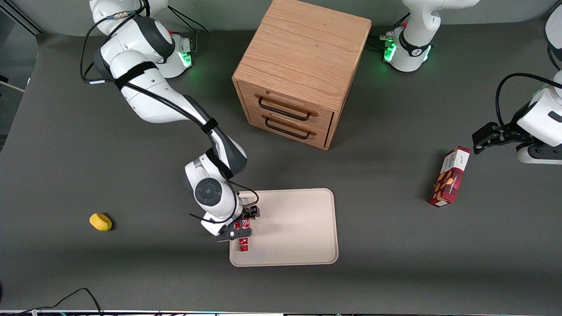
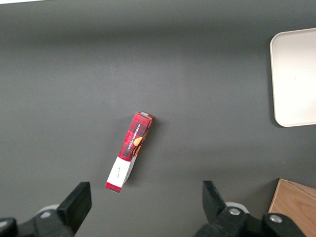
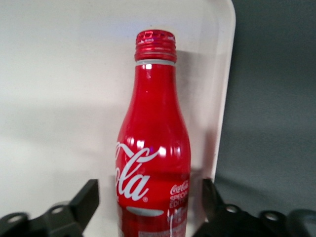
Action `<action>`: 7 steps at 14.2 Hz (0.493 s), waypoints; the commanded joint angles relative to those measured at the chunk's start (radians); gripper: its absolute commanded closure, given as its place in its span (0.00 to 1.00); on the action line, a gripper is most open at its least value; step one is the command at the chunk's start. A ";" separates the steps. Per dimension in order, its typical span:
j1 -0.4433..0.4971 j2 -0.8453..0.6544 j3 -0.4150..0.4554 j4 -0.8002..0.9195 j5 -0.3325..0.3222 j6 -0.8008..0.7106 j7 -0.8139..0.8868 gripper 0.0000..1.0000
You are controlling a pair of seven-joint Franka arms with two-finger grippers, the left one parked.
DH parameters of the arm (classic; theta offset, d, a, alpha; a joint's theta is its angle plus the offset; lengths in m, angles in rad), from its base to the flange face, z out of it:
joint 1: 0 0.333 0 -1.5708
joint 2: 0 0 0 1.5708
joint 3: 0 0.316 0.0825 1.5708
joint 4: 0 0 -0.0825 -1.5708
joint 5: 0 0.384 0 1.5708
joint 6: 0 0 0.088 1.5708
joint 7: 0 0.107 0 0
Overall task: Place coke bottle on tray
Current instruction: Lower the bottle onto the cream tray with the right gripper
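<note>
The coke bottle (image 1: pixel 244 245) is red with white script. It lies on the beige tray (image 1: pixel 298 219), close to the rim at the tray's corner nearest the front camera, toward the working arm's end. My right gripper (image 1: pixel 240 229) is low over the bottle's body. In the right wrist view the bottle (image 3: pixel 154 138) lies between the two black fingers of the gripper (image 3: pixel 150 202). The jaws stand open, with a gap showing on each side of the bottle. Its cap points away from the wrist, over the tray (image 3: pixel 59 98). The bottle's base end is hidden.
A wooden drawer cabinet (image 1: pixel 303 66) stands farther from the front camera than the tray. A red-and-white snack box (image 1: pixel 450 177) lies toward the parked arm's end and shows in the left wrist view (image 2: pixel 129 150). A yellow object (image 1: pixel 100 221) lies toward the working arm's end.
</note>
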 commanded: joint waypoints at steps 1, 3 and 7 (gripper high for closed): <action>0.011 0.001 -0.013 0.016 0.019 0.003 -0.002 0.00; 0.012 -0.001 -0.013 0.016 0.019 0.003 -0.002 0.00; 0.011 -0.015 -0.013 0.016 0.020 -0.011 -0.002 0.00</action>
